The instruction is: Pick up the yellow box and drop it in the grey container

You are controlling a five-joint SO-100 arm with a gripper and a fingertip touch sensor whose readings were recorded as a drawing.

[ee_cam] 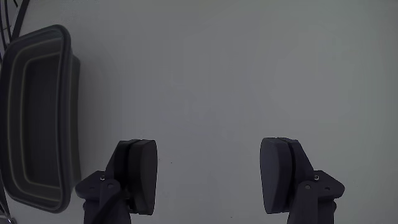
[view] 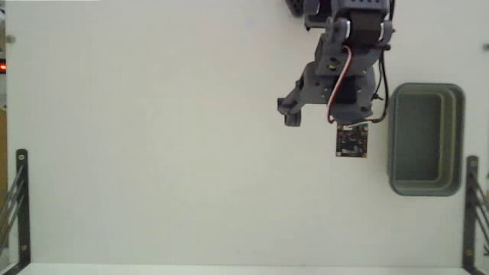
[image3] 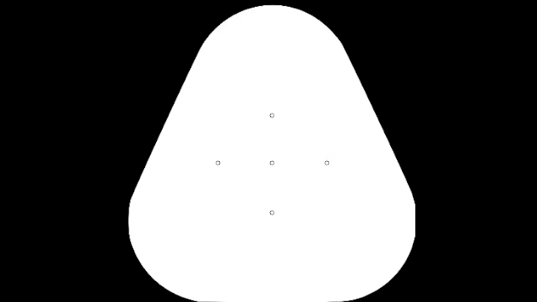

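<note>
In the wrist view the tool [ee_cam: 208, 177] fills the bottom edge, nearest the camera: two dark fingers [ee_cam: 140, 174] stand wide apart with nothing between them but bare table [ee_cam: 236, 74]. It is spread fully and holds nothing. Beyond the fingers the pale surface runs on, plain and unmarked, to the top of that view. The grey container [ee_cam: 38, 118] lies to the left of the left finger there, close beside it, its long side running up the picture, its thick rim and rounded corners clear, its inside dark and showing no contents that I can make out.

In the fixed view, which looks straight down, the arm [view: 340, 65] reaches in from the top edge and ends beside the grey container [view: 426, 139], on its left. A small circuit board [view: 352, 140], the wrist camera's by its look, hangs at the arm's lower end, just left of the container's rim and not touching it. A grey finger piece [view: 292, 111] juts out farther left of the container. The tool's opening itself is hidden under the arm in this view. The container sits upright near the right edge of the table [view: 153, 137], and its inside looks the same grey-green throughout.

The yellow box does not show in either view; I cannot tell where it is.

Black metal brackets [view: 19, 206] stand at the lower corners, far from the container on the left and just below it on the right.
</note>
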